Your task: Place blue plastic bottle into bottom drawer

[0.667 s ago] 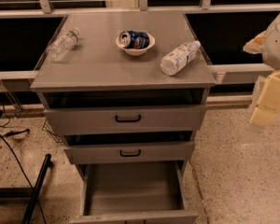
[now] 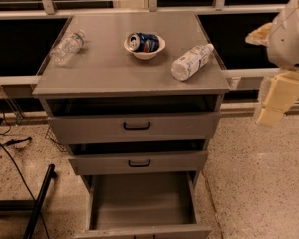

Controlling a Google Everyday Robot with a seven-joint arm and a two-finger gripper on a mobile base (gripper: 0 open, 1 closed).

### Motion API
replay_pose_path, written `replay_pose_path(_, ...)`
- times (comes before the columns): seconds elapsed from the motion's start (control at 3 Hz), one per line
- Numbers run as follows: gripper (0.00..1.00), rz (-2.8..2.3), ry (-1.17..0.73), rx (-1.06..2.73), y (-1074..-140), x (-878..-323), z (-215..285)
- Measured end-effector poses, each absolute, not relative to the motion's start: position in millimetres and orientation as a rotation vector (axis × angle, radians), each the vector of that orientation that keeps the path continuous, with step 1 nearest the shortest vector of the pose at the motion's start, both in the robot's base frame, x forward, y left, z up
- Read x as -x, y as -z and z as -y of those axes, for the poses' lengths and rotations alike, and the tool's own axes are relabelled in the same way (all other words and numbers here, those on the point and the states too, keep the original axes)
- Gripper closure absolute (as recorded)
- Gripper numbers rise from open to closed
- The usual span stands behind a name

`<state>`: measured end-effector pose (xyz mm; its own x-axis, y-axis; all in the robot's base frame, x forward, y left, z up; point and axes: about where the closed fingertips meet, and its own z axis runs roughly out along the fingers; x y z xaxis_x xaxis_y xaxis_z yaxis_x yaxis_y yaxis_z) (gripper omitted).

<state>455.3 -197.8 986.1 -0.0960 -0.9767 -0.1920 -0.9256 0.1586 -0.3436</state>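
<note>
The blue plastic bottle lies on its side on the right part of the grey cabinet top, its white cap pointing to the back right. The bottom drawer is pulled out wide and its grey inside shows nothing in it. My gripper hangs in the air to the right of the cabinet, well above the height of its top, apart from the bottle and holding nothing.
A white bowl holding a blue soda can stands at the middle back of the top. A smaller clear bottle lies at the back left. The two upper drawers stand slightly out. Cables and a black bar lie on the floor at left.
My gripper has shifted slightly to the left, toward the cabinet. The bottles, bowl and drawers have not moved.
</note>
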Motion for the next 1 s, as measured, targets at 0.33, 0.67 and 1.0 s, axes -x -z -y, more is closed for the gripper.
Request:
replay_pose_path(0.33, 0.0, -1.819, 0.314, 1.949, -996, -486, 168)
replay_pose_path(0.67, 0.0, -1.586, 0.458, 2.073, -1001, -511, 143)
replay_pose_path(1.0, 0.0, -1.355, 0.657, 2.166, -1006, -527, 96)
